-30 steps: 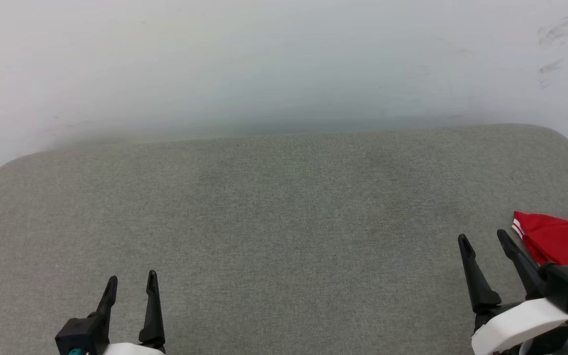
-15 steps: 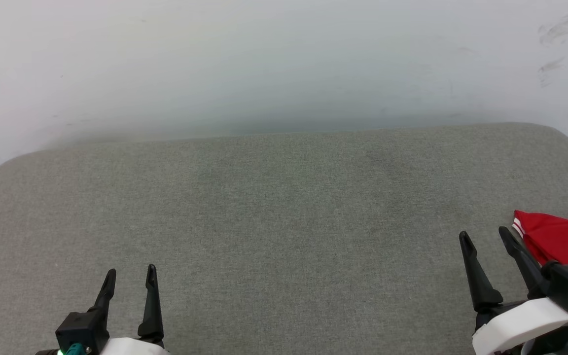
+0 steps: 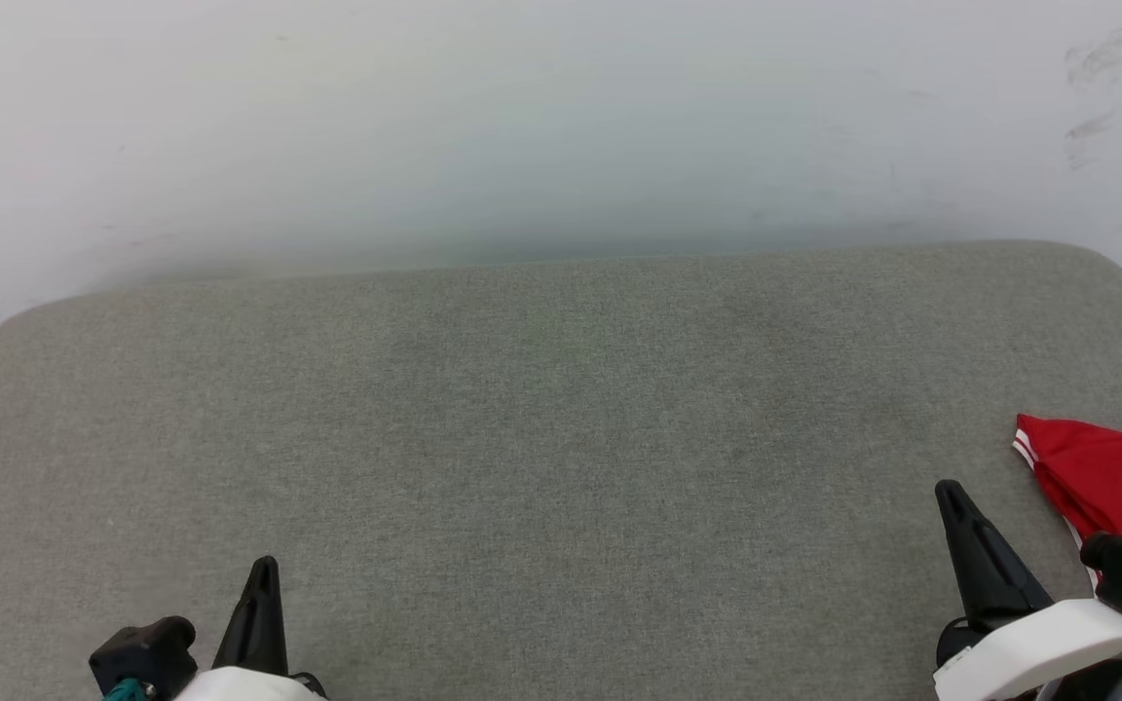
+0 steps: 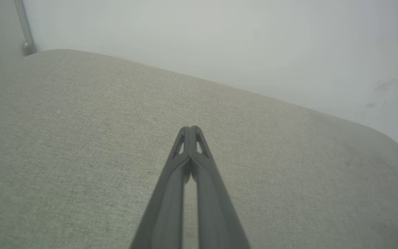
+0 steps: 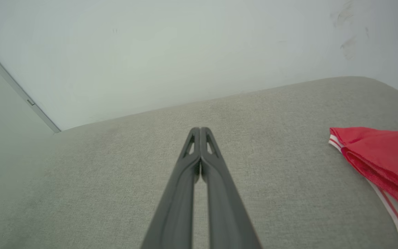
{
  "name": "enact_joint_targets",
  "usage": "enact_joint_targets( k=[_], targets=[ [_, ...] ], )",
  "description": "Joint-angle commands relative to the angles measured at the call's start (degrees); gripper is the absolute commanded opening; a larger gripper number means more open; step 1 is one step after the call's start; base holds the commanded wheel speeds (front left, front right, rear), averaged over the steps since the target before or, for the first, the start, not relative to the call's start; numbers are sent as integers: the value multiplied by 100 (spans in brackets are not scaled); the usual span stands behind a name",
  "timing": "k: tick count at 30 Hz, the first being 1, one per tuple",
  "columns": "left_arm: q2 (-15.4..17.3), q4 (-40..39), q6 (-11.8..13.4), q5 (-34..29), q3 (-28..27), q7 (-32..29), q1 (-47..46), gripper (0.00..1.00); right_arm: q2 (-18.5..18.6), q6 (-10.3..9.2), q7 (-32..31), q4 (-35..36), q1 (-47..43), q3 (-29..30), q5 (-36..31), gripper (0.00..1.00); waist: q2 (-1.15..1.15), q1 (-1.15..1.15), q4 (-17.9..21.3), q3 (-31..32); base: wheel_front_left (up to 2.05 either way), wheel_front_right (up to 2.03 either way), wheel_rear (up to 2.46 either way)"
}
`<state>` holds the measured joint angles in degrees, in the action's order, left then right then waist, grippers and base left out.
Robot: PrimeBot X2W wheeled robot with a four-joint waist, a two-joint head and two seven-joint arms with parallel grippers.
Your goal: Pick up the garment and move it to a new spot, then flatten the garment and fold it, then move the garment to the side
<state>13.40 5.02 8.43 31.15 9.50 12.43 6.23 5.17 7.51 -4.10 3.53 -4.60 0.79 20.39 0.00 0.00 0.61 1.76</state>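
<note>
Head view: folded red garment [image 3: 1111, 472] lies at the grey cushion's [image 3: 542, 438] right edge.
Left gripper [image 4: 191, 129] and right gripper [image 5: 200, 130] are both pinched together, empty; I judge the side-move done, so I'd only back away.

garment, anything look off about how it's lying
Nothing damaged. The garment lies folded over at the far right of the grey cushion, a striped edge peeking out beneath, running past the picture's edge. One oddity: dark scuffs on the wall.
</note>
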Motion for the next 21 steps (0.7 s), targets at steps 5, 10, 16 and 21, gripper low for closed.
enact_joint_targets(
  k=[5,10,16,21],
  targets=[
    [-53,19,-161,576,-161,-145,-269,0,-13,0,-11,-79,246,54,685,0,0,0,-3,-9,0,0,0],
    [-112,96,-269,996,-251,-260,-351,0,-23,-1,-22,-202,315,86,1171,0,0,0,-6,-17,0,0,0],
    [-184,178,-391,1468,-355,-391,-442,0,-35,-1,-34,-339,386,122,1715,0,0,0,-9,-27,0,0,0],
    [-302,295,-592,2254,-534,-617,-579,0,-58,-1,-57,-569,511,184,2624,0,0,0,-15,-46,0,0,0]
  ],
)
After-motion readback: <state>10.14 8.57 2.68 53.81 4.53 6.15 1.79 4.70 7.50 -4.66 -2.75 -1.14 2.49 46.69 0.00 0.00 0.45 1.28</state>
